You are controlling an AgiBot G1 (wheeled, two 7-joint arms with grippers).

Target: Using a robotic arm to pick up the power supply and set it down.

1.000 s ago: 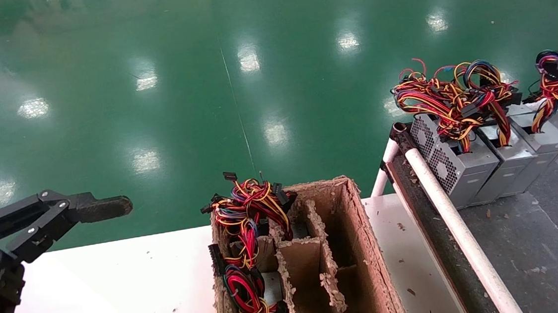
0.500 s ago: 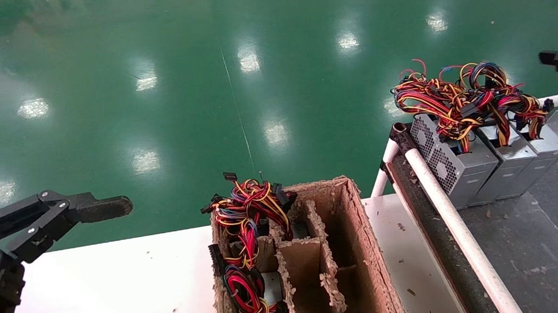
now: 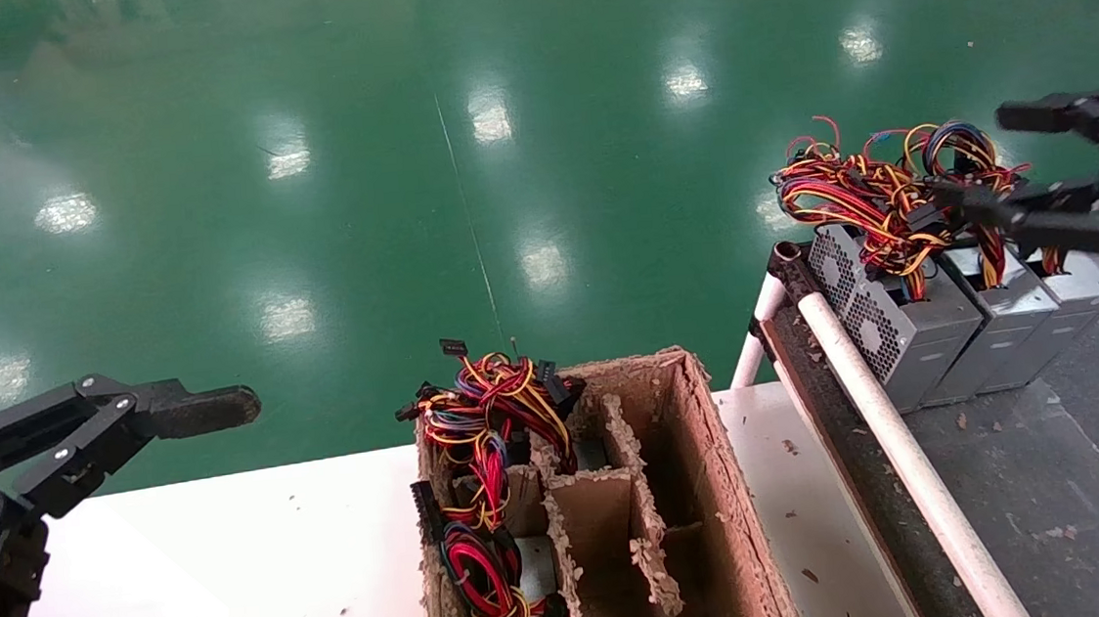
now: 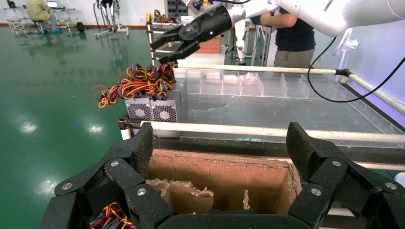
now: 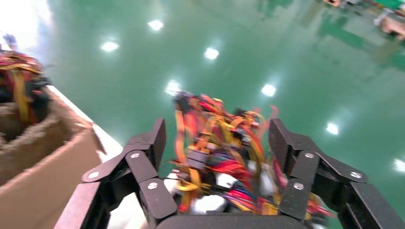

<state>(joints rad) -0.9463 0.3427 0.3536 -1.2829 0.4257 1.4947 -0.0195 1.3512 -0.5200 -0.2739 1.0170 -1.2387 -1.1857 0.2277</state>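
Three power supplies stand in a row on the dark surface at the right. The power supply (image 3: 1083, 291), a silver-grey box with a small wire bundle, is the rightmost and rests there free. My right gripper (image 3: 981, 153) hangs open just above the row's wire bundles (image 3: 893, 188), holding nothing. In the right wrist view the right gripper (image 5: 217, 138) shows blurred coloured wires (image 5: 219, 152) beneath its spread fingers. The left wrist view shows the white robotic arm (image 4: 310, 10) and its black gripper (image 4: 174, 42) over the power supplies (image 4: 153, 107). My left gripper (image 3: 204, 532) is parked open at the near left.
A torn cardboard box (image 3: 721, 491) with dividers stands on the white table (image 3: 235, 549), with more wired units (image 3: 487, 510) in its left side. A white pipe rail (image 3: 893, 438) edges the dark surface (image 3: 1062, 464). The mesh-sided box (image 3: 864, 313) is leftmost in the row. Green floor lies beyond.
My right gripper let go of the rightmost power supply's wires, pulled away to the right, then came back left over the row, open. The left arm has not moved.
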